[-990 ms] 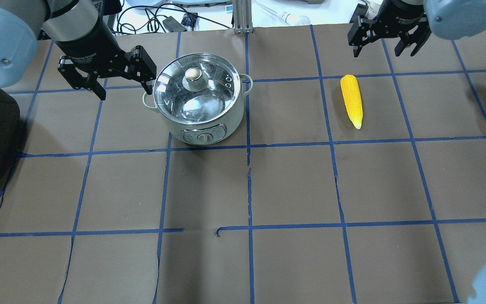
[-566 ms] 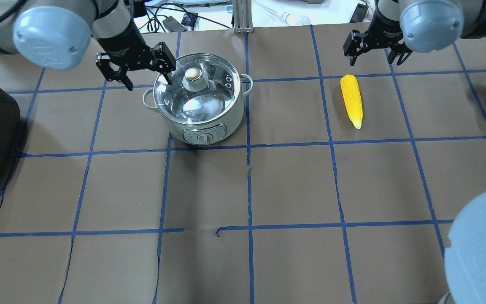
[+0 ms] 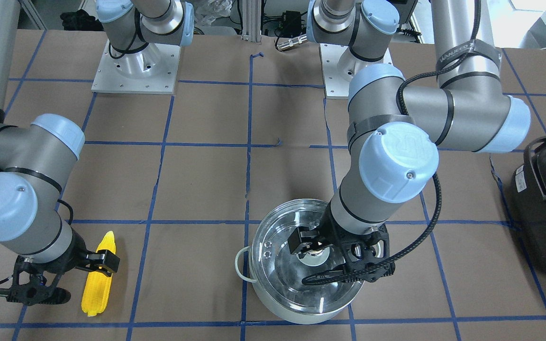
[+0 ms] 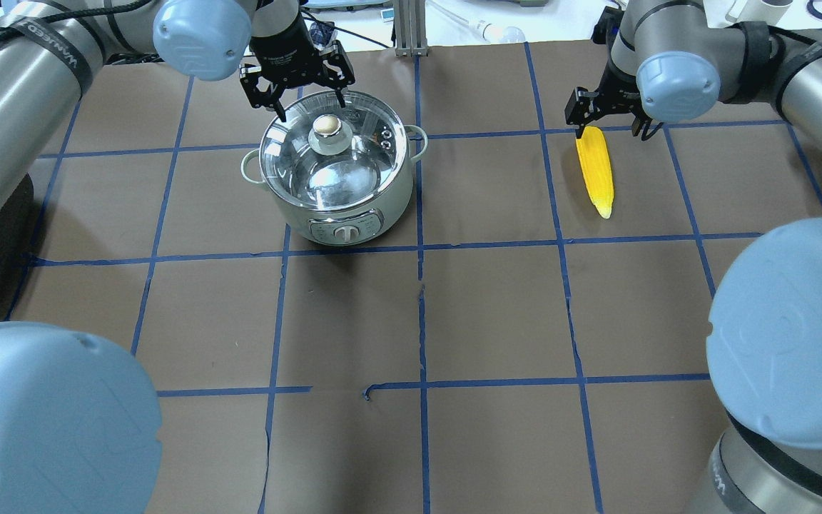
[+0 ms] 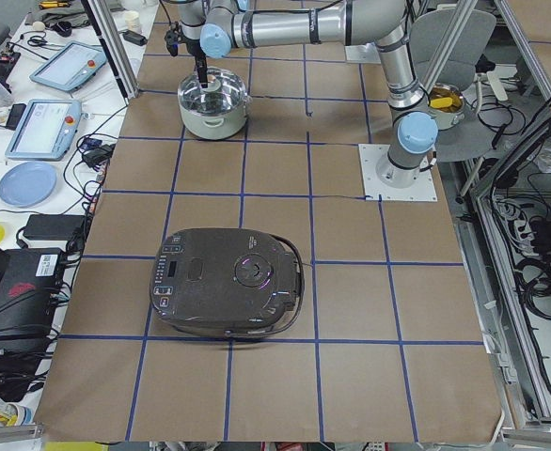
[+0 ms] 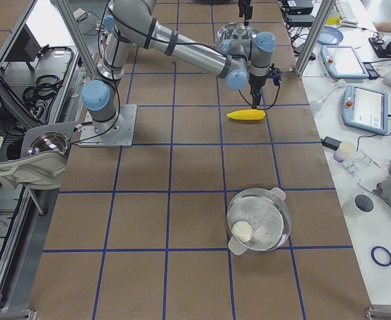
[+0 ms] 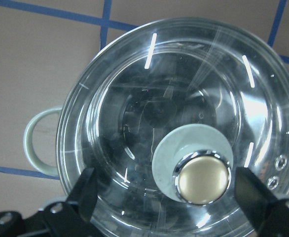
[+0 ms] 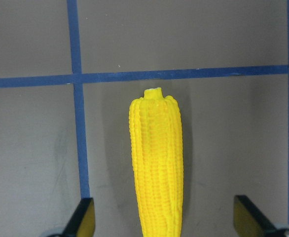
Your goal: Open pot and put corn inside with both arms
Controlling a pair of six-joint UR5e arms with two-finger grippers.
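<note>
The lid [image 4: 345, 168] sits shut on the pot [image 4: 340, 210], and the left gripper [image 4: 311, 111] hangs over it with jaws spread wide, 1 finger on each side of the brass knob [image 4: 326, 126] and neither touching it. From the front, that arm's wrist and cable hide much of the knob. The corn [image 4: 595, 175] lies flat on the table [image 4: 489, 314], well apart from the pot on the robot's right, with its tapered tip toward the robot. The right gripper [image 4: 611, 130] hovers open astride its thick end, clear of the kernels. A black appliance [image 5: 228, 296] sits far out on the left and a second steel pot [image 6: 269, 213] far out on the right. Brown paper with a blue tape grid covers the table. The benches beyond hold tablets [image 5: 45, 127], cables and a blue plate [image 5: 26, 183].
</note>
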